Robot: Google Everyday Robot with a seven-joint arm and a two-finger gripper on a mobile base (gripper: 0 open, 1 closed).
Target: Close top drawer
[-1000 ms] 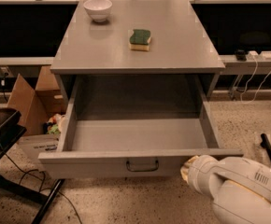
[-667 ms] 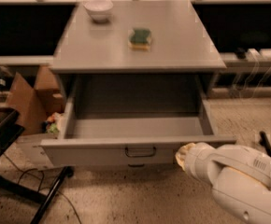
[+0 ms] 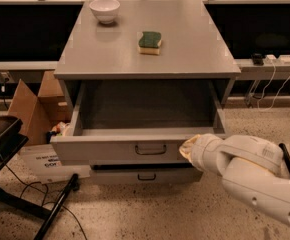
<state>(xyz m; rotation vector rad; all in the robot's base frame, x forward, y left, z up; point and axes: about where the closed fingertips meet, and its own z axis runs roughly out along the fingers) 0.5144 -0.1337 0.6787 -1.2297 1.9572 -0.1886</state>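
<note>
Can't tell clenched or released on the gripper, just pressed against the front of the top drawer (image 3: pixel 100 149), right of the handle (image 3: pixel 150 149). Pushed in a good way compared with a second ago, less of the grey box showing. Still sticking out from under the surface (image 3: pixel 190 51) though, so probably needs more shoving, straight in.

White arm (image 3: pixel 255 176) of fat rounded segments with small dark screw holes; its cream pincer (image 3: pixel 186 149) is at the right end of the top drawer (image 3: pixel 105 150) front.
</note>
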